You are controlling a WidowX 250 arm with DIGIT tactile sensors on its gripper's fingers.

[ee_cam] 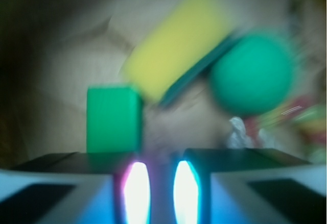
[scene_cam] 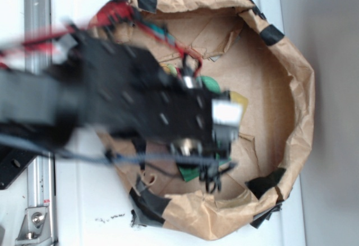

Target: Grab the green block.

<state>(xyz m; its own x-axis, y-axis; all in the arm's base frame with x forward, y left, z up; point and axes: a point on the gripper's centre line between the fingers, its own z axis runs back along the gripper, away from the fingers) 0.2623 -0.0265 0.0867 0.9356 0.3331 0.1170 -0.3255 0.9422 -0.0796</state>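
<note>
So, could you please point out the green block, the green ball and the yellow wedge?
green block (ee_cam: 113,119): wrist view, middle of its flat front face.
green ball (ee_cam: 252,73): wrist view, centre of the round body.
yellow wedge (ee_cam: 176,55): wrist view, middle of its broad yellow face.

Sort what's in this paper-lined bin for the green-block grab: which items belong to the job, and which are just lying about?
Part of the job:
- green block, flat and rectangular
- gripper, low in the wrist view, nothing seen between its fingers

Just lying about:
- yellow wedge, beside the block
- green ball, round, right of the wedge
- brown paper bin that holds them all
</note>
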